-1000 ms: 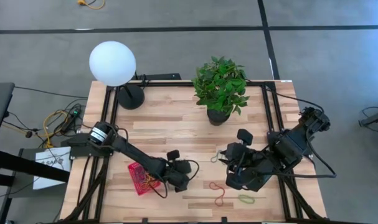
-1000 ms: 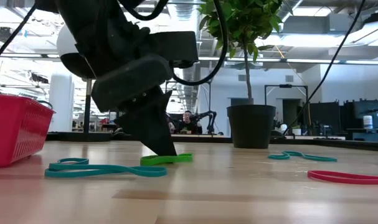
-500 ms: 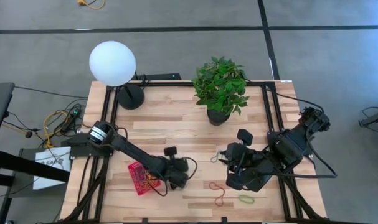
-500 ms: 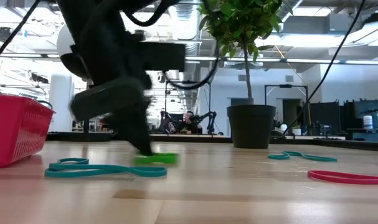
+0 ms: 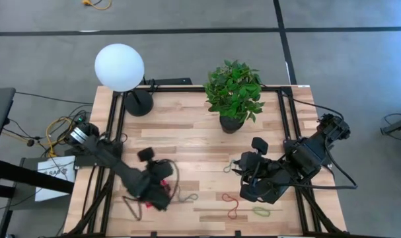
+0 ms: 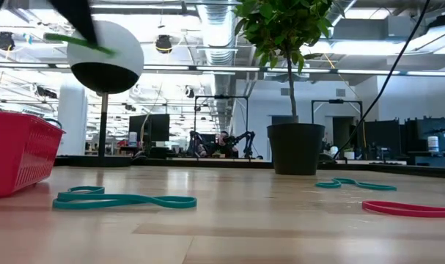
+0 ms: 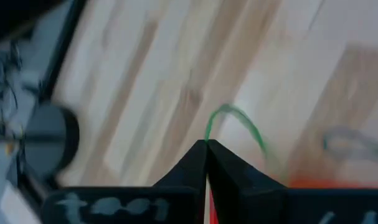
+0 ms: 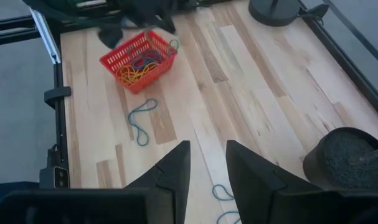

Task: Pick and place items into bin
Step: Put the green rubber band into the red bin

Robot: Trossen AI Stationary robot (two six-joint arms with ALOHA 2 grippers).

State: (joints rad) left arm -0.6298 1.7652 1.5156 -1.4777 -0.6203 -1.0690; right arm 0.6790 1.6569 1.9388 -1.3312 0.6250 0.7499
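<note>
- Pinching one green band (image 7: 235,121) between fingers closed to a point, the left gripper (image 7: 206,144) hangs above the red basket (image 8: 139,60), clear of the tabletop (image 5: 187,135).
- The right gripper (image 8: 207,163) waits with its fingers parted and holding nothing, near the tabletop's right side, beside the plant pot (image 5: 231,123).
- One basket stands near the left front; a tangle of yellow, red and blue bands lies inside, too bunched to count.
- Loose bands on the wood: one teal figure-eight (image 8: 141,119) just beside the basket, one teal band (image 6: 355,184) near the pot, one red band (image 5: 230,201) and one light green band (image 5: 261,211) at the front.
- One white globe lamp (image 5: 119,67) stands at the far left corner.
</note>
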